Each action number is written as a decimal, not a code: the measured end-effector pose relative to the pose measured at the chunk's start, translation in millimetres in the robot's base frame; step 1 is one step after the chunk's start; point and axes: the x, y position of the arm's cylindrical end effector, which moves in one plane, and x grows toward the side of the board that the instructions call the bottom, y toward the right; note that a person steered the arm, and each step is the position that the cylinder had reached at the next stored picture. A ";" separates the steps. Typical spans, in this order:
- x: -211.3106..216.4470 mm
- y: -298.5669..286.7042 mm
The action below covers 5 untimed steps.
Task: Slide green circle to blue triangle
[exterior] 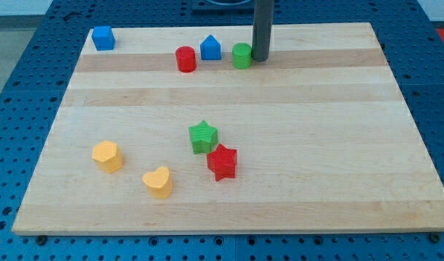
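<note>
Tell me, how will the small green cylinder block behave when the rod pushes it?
The green cylinder block stands on a flat end, so it probably slides, not rolls. Its round side may slip off my tip, which touches its right. The smooth wooden board suggests little resistance.

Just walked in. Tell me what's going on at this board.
My tip sits at the view's top, right against the green circle on its right side. The blue triangle is just left of the circle, a small gap between them, with the red cylinder beyond it. The other blocks lie apart, untouched.
</note>
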 end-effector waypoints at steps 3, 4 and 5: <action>6.0 6.5; 5.6 15.9; 5.6 15.2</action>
